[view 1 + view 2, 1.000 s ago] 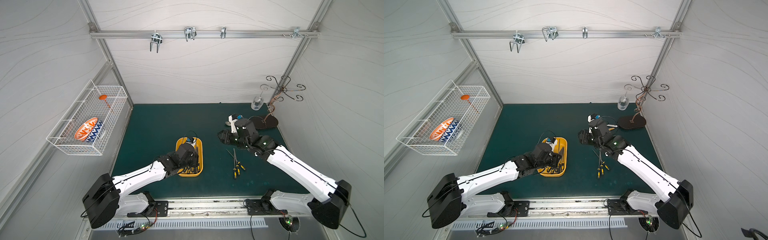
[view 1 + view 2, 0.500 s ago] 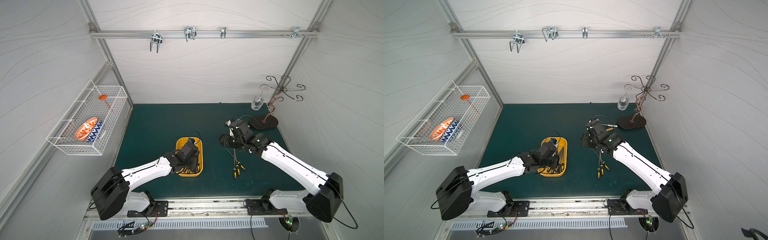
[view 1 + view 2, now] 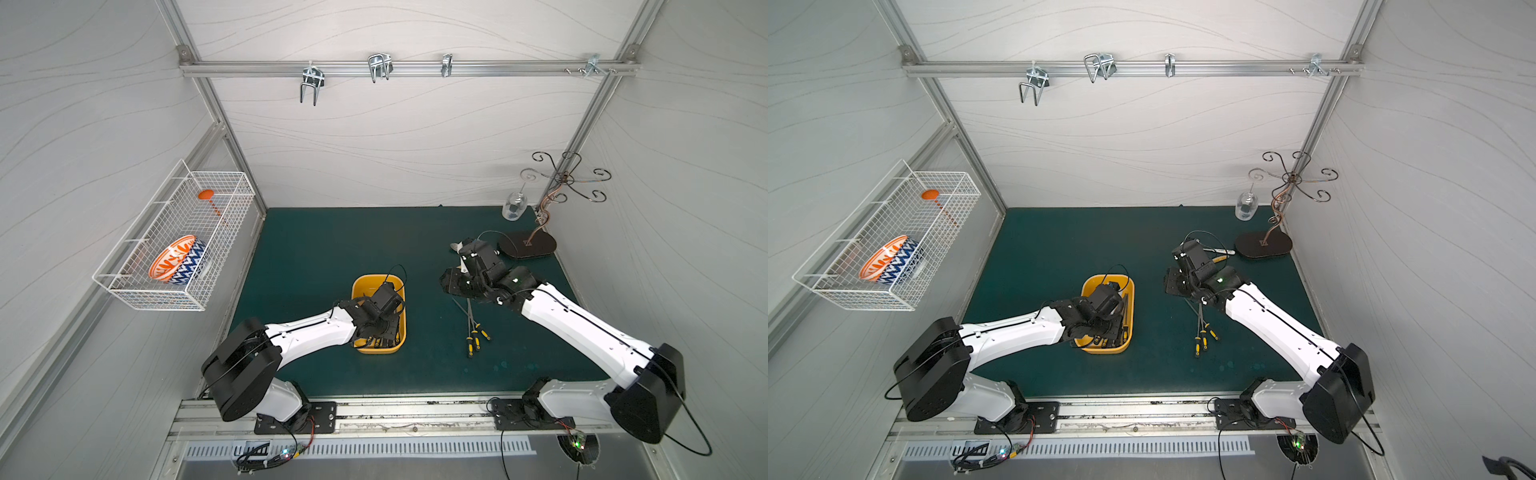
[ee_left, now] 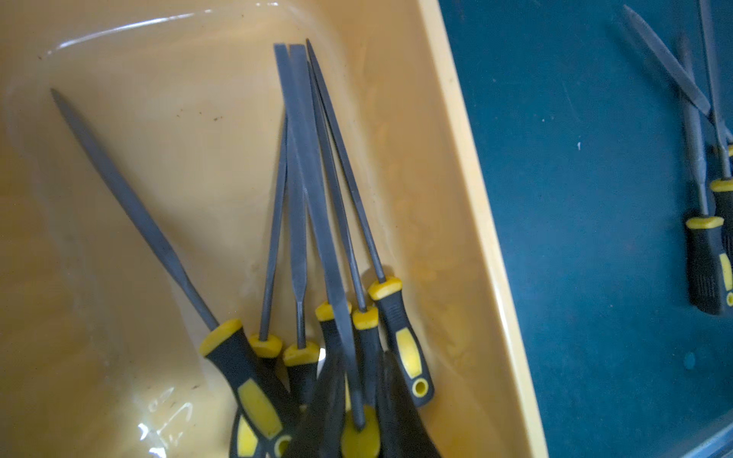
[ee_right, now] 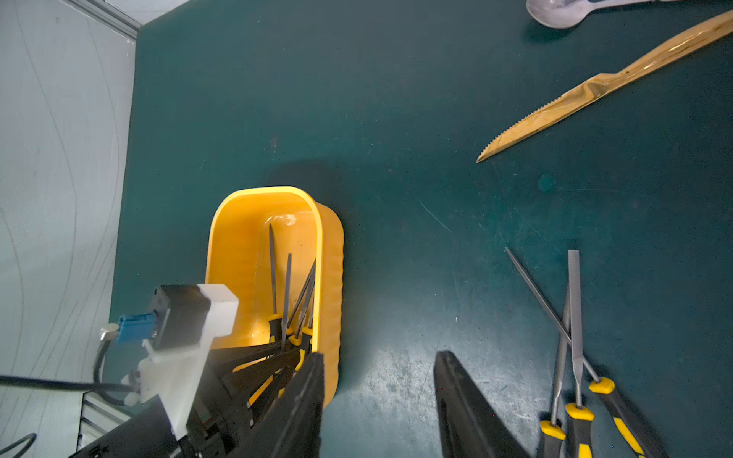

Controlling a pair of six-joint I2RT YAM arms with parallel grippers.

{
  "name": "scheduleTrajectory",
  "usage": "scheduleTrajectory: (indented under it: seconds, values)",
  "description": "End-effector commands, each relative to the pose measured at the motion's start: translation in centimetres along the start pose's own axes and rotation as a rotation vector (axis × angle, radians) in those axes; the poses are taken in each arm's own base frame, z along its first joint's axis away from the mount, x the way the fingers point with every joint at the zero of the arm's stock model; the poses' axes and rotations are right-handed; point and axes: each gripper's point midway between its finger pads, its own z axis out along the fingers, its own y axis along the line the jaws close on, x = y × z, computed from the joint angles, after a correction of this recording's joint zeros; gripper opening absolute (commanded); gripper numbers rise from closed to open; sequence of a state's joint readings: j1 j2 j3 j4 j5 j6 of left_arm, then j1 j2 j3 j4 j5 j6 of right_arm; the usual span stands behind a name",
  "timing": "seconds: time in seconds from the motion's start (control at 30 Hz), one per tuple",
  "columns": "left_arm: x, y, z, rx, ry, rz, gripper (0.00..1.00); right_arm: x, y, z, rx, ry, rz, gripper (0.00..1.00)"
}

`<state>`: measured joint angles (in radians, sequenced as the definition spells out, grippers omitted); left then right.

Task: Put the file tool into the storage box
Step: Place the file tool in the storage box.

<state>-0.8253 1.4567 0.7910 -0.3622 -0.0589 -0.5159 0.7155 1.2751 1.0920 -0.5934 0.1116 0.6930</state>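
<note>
The yellow storage box sits mid-mat, seen in both top views, and several black-and-yellow-handled files lie inside it. My left gripper reaches down into the box's near end. In the left wrist view the left gripper is shut on a file tool, whose grey blade points away over the other files along the box wall. Three more files lie crossed on the mat to the right. My right gripper hangs open over bare mat between the box and those files.
A golden serrated knife and a spoon lie on the mat beyond the right gripper. A dark oval stand base and a glass jar sit at the back right. A white wire basket with a bowl hangs on the left wall.
My left arm has swung and settled lower over the storage box with the file still held. The right gripper has drifted slightly toward the front and stays open.
</note>
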Motion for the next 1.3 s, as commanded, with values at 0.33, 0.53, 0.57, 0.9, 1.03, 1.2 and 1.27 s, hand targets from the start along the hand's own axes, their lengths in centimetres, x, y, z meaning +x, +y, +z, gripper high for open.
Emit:
scheduleTrajectory:
  seconds: [0.33,0.53,0.57,0.9,1.03,1.2,1.27]
  values:
    - [-0.7,-0.5,-0.4,0.004,0.011,-0.018,0.0,1.4,-0.9,-0.3,0.003,0.033,0.022,0.49]
    - [-0.7,-0.5,-0.4,0.001,0.011,-0.027,0.0,2.2,-1.4,-0.4,0.002,0.038,0.037,0.49]
    - [-0.6,-0.5,-0.3,0.0,0.015,-0.027,0.0,2.3,-1.5,-0.5,0.002,0.041,0.039,0.49]
    - [-0.4,-0.5,0.0,0.003,0.024,-0.031,0.0,3.6,-2.4,0.1,0.025,0.078,0.049,0.49]
    - [-0.2,-0.5,0.1,0.002,0.032,-0.031,0.0,4.0,-2.6,0.4,0.036,0.099,0.05,0.49]
    - [-0.1,-0.5,0.2,0.001,0.037,-0.031,0.0,4.3,-2.6,0.8,0.037,0.115,0.052,0.5]
    - [-0.2,-0.5,0.2,0.001,0.036,-0.03,0.0,4.4,-2.6,1.0,0.039,0.126,0.054,0.49]
